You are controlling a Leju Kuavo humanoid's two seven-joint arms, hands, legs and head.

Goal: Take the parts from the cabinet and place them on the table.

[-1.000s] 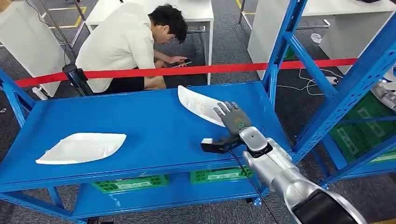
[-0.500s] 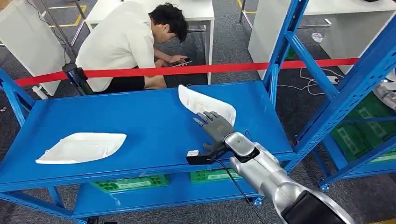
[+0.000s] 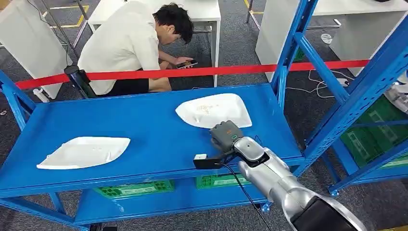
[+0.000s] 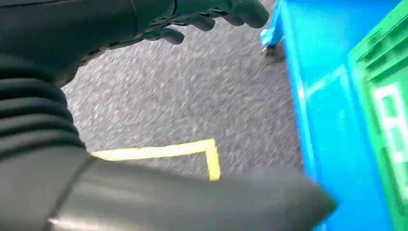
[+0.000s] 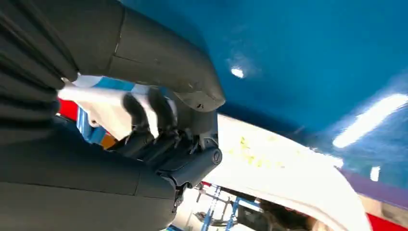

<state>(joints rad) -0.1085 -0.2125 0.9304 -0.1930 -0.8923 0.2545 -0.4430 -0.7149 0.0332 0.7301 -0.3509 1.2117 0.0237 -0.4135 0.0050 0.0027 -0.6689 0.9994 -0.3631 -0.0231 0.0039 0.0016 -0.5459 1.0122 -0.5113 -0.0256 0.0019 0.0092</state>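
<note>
Two white moulded parts lie on the blue table top. One white part lies flat at the near left. The other white part lies flat at the right, and my right hand is at its near edge with fingers curled down. In the right wrist view the dark fingers curl over the edge of this white part with the thick thumb opposite, so the hand grips it. My left hand hangs over the grey floor beside the blue frame, fingers loosely apart, holding nothing.
A person crouches behind the table, beyond a red tape. A blue rack frame rises at the right. Green crates sit on the shelf under the table top. White tables stand further back.
The right part stood tilted on edge against my right hand; now it lies flat on the blue surface. My right hand has drawn back toward the near edge and its fingers have curled.
</note>
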